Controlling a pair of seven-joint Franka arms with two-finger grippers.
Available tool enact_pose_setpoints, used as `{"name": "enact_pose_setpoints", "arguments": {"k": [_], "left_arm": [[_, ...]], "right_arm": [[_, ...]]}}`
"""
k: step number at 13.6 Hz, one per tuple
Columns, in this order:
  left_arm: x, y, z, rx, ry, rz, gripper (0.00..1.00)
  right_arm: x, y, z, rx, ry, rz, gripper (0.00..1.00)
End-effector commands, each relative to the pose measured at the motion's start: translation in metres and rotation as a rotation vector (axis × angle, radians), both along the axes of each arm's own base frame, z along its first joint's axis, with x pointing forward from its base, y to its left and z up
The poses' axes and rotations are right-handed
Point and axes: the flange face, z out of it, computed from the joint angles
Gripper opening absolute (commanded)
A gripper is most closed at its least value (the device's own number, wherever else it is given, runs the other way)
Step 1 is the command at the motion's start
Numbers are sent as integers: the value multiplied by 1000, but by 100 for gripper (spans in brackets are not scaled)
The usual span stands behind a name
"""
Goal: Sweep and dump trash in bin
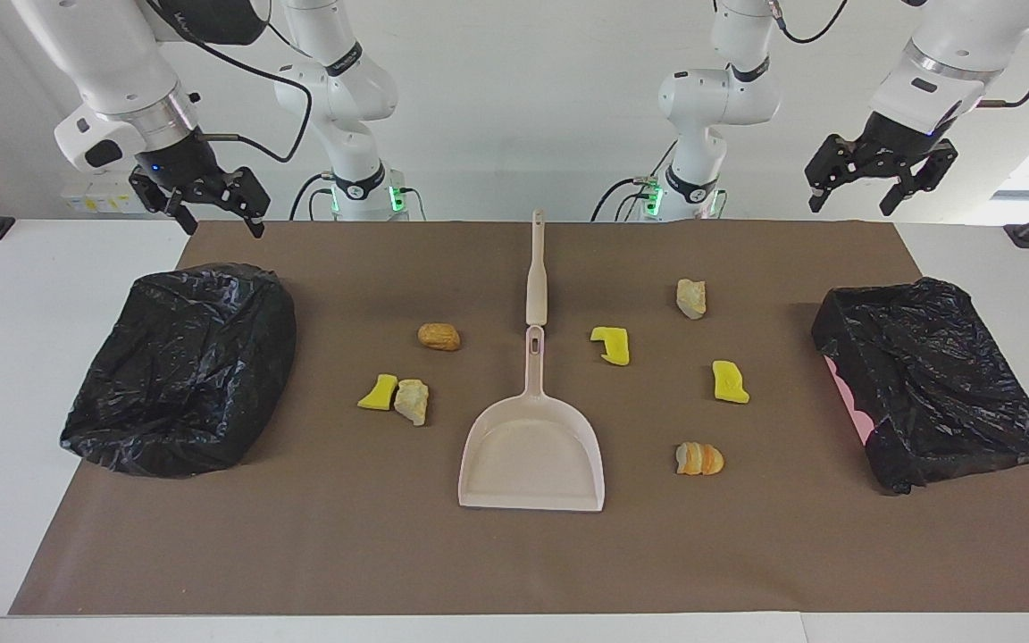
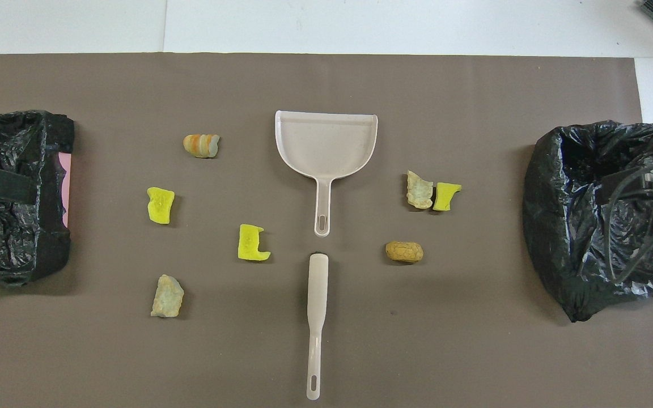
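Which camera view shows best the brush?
The overhead view: the whole brush lies flat there, seen from straight above. The facing view shows the brush too, but foreshortened, end to end with the dustpan.

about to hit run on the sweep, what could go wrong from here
1. The trash is scattered on both sides of the dustpan; a pale piece and a yellow sponge bit lie far from its mouth, so long sweeps may roll them away.
2. The brush lies flat and thin, so a grasp may slip.
3. Both bins' liners are crumpled and could catch the tipped pan.
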Motion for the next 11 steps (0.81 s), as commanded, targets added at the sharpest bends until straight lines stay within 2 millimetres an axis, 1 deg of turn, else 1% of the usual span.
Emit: {"name": "enact_pose_setpoints", "arguments": {"k": [1, 5, 9, 10, 11], "left_arm": [[-3, 0, 3, 16, -9, -14, 100], [-5, -5, 3, 8, -8, -14, 100], [-8, -6, -1, 9, 9, -10, 100], [-11, -9, 0, 9, 6, -16, 100], [-15, -17, -4, 11, 13, -31, 100]], "right_arm": [[-4, -2, 3, 2, 7, 12, 100], [-2, 2, 4, 2, -1, 12, 100], [-5, -7, 3, 0, 12, -3, 100], [-7, -6, 6, 0, 6, 7, 100], [-7, -4, 5, 3, 7, 9, 100]]}}
